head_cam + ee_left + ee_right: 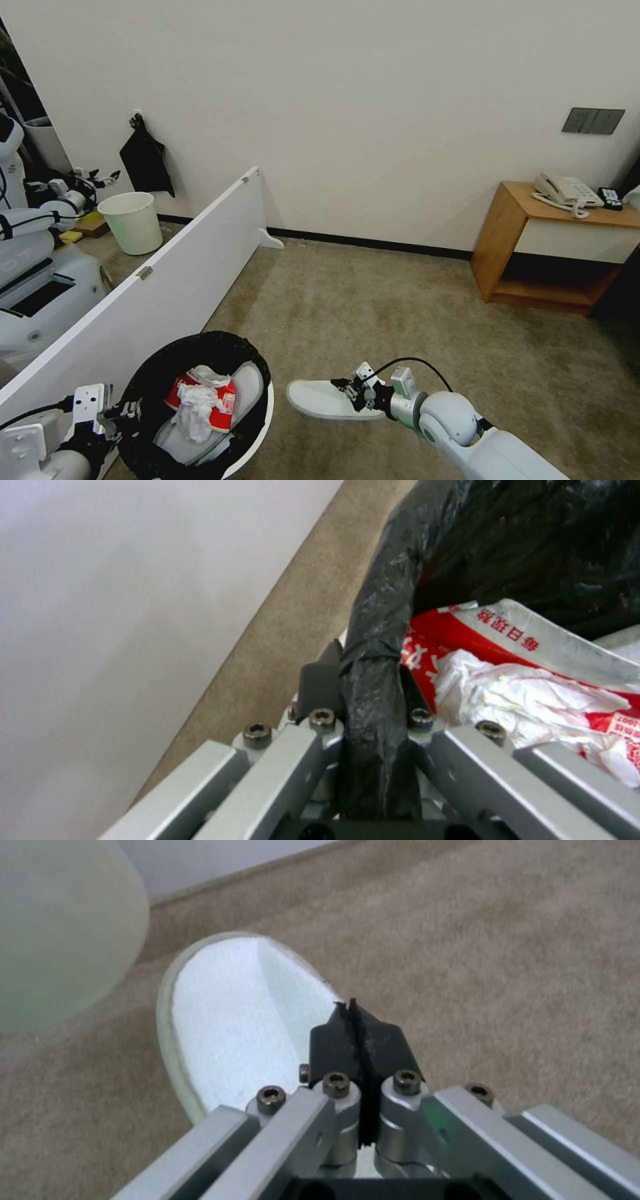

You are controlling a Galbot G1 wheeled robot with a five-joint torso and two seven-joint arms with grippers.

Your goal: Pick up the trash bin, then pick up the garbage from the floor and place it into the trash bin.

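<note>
Carpet covers the floor, beige and short-piled, running to a plain white wall with a dark baseboard. White partition board stands to my left, with an unlined pale bin beyond it, and a wooden side table with a phone sits by the wall on the right.

The trash bin is at lower left, held off the carpet by my left hand, whose fingers are clamped on the bagged rim. Inside it I see one white slipper, a red-white packet and a white tissue.

The second slipper is just beside the bin. My right hand is at its near end, and in the right wrist view the fingers are pressed fully together; I cannot tell whether any slipper edge is caught between them.

Risks, as I judge them: if the pinch has only a thin edge or nothing, the floppy slipper could slide out on the way to the bin. The bin hangs from a slick bag fold, so the bag could slip or the bin could tilt and spill.
</note>
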